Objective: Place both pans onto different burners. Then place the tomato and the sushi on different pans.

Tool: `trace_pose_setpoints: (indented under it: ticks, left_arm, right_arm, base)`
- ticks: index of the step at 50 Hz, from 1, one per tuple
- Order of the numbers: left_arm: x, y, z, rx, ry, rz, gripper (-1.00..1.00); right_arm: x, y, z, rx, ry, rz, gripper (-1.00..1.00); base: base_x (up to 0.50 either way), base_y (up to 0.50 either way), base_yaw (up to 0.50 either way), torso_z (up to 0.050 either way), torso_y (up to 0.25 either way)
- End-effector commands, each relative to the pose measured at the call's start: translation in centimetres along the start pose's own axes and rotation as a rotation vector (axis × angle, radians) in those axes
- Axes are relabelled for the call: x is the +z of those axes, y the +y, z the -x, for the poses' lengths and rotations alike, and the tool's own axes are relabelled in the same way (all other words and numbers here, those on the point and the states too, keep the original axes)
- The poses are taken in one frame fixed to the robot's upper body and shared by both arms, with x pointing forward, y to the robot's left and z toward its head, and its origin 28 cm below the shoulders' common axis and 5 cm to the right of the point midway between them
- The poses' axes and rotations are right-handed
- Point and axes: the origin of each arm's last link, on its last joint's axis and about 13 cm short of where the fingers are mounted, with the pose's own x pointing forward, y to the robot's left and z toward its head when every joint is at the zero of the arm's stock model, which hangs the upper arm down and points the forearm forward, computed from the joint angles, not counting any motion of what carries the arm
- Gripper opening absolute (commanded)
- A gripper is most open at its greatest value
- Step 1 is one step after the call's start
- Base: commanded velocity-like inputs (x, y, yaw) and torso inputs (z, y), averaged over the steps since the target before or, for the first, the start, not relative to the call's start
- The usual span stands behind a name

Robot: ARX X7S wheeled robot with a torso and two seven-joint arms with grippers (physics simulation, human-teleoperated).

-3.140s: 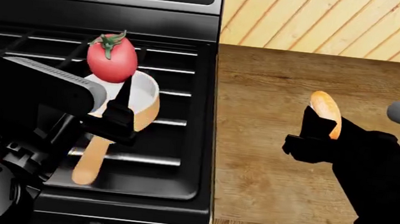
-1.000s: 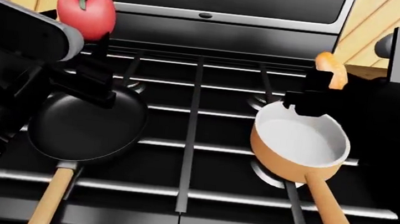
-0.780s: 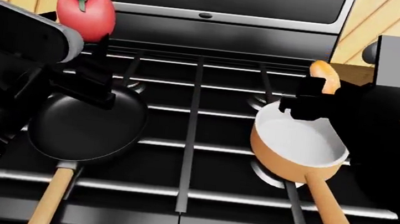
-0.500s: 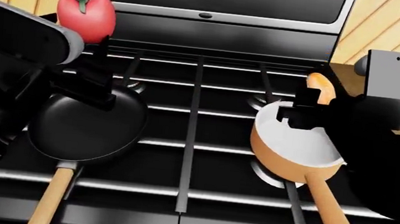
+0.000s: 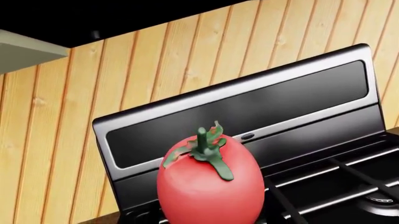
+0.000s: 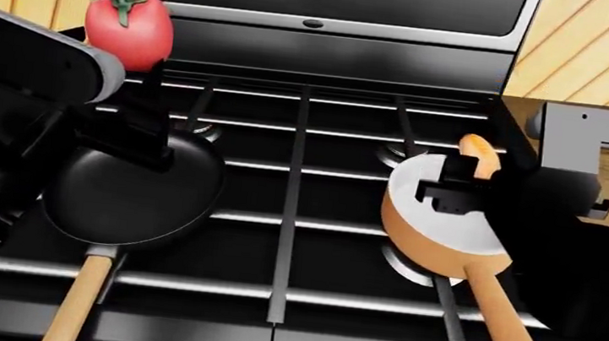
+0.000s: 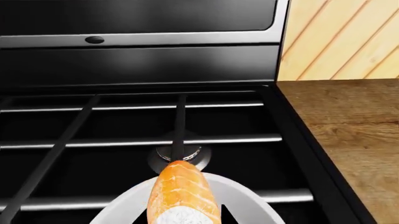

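Gripping the orange salmon-topped sushi piece point(image 6: 478, 156), the right gripper point(image 6: 465, 181) hangs over the orange-tan white-lined saucepan point(image 6: 443, 229); the left gripper point(image 6: 145, 99) clasps the round red tomato point(image 6: 129, 26) beyond the shallow black frying pan point(image 6: 135, 193).

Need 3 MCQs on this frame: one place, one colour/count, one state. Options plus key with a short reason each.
1. Where is the sushi?
A. on the counter
B. in the right gripper, over the saucepan
C. in the frying pan

2. What colour is the saucepan's inside?
A. white
B. black
C. red

3. What state is the tomato in?
A. lying in the frying pan
B. resting on a grate bar
C. held up in the left gripper, above the stove

Key: B, the right wrist view shows the sushi above the white rim; A, white interior shows in the head view; C, it sits well above the grates and the frying pan is empty.
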Motion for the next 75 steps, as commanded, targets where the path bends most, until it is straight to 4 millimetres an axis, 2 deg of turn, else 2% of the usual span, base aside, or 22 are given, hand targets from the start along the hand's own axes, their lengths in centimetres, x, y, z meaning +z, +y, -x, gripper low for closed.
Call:
trace_pose_setpoints:
  ticks: [1,15,26,27,37,46,56,59,69,75]
  left_arm:
    - [0.2,0.1,0.0,0.010,-0.012,0.015,-1.00]
    - [0.1,0.1,0.1,0.012,-0.009,0.017,-1.00]
    - [0.1,0.1,0.1,0.015,-0.009,0.019,-1.00]
    - [0.1,0.1,0.1,0.015,-0.008,0.019,-1.00]
    - [0.1,0.2,0.0,0.016,-0.007,0.020,-1.00]
    - [-0.2,0.1,-0.1,0.013,0.000,0.027,-1.00]
    - [-0.7,0.0,-0.2,0.006,0.017,0.030,-1.00]
    - [-1.1,0.2,-0.4,0.011,0.042,0.036,-1.00]
    - [-2.7,0.7,-0.5,0.034,0.146,0.028,-1.00]
    - [-2.4,1.0,0.2,0.018,0.222,-0.007,-1.00]
  right_arm:
    - [-0.8,-0.3,-0.7,-0.014,0.029,-0.004,-1.00]
    - [-2.0,-0.2,-1.4,-0.015,0.072,-0.002,-1.00]
    - [-1.9,-0.2,-1.4,-0.013,0.072,-0.002,-1.00]
    - [-1.9,-0.2,-1.4,-0.013,0.071,-0.001,1.00]
    - [-1.5,-0.2,-1.2,-0.014,0.061,-0.006,1.00]
    - [-0.4,-0.2,-0.5,-0.006,0.014,-0.017,1.00]
    - [2.8,-0.1,2.2,0.023,-0.126,-0.032,1.00]
    - [3.7,0.1,3.6,0.029,-0.184,-0.019,1.00]
    - [3.9,-0.4,4.6,0.011,-0.216,-0.018,1.00]
    - [3.5,-0.4,4.4,0.013,-0.208,-0.021,1.00]
  base:
    - [0.00,0.00,0.00,0.000,0.000]
    - [0.00,0.00,0.00,0.000,0.001]
    - [0.00,0.00,0.00,0.000,0.000]
    - [0.00,0.00,0.00,0.000,0.000]
    - [0.00,0.00,0.00,0.000,0.000]
    - [0.00,0.00,0.00,0.002,0.001]
    - [0.00,0.00,0.00,0.000,0.000]
    - [0.00,0.00,0.00,0.000,0.000]
    - [0.00,0.00,0.00,0.000,0.000]
    - [0.00,0.00,0.00,0.000,0.000]
